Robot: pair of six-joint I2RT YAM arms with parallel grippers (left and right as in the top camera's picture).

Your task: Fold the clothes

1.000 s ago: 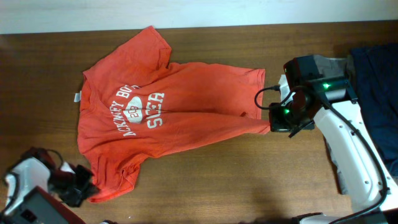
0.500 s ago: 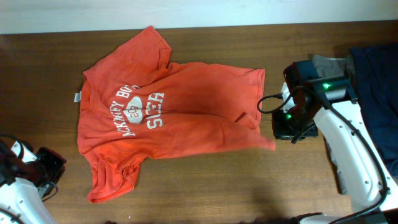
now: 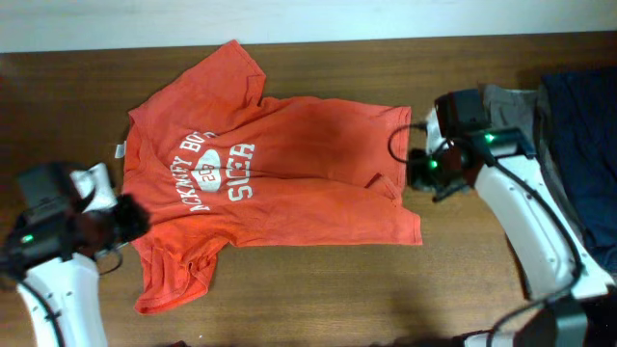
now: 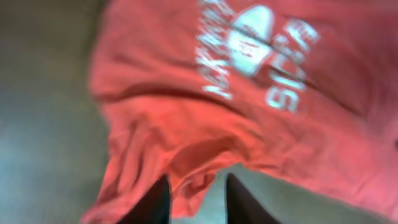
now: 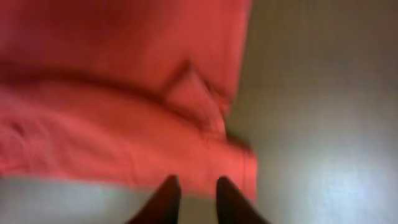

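The orange-red T-shirt (image 3: 289, 173) lies spread on the wooden table with its white soccer print facing up, collar to the left and hem to the right. One sleeve is bunched at the front left. My left gripper (image 3: 130, 220) is at the shirt's left edge. In the left wrist view its fingers (image 4: 196, 199) are open over the rumpled sleeve of the shirt (image 4: 280, 124). My right gripper (image 3: 415, 173) is beside the hem. In the right wrist view its fingers (image 5: 196, 199) are apart above the hem edge of the shirt (image 5: 112, 93), holding nothing.
A dark blue garment (image 3: 583, 145) and a grey one (image 3: 511, 101) lie piled at the table's right edge, behind my right arm. A small fold stands up near the hem (image 3: 384, 183). A white wall runs along the table's far edge.
My right gripper let go of the hem corner, which now lies flat, and moved back along the hem. My left arm came from the front left corner to the shirt's left edge.
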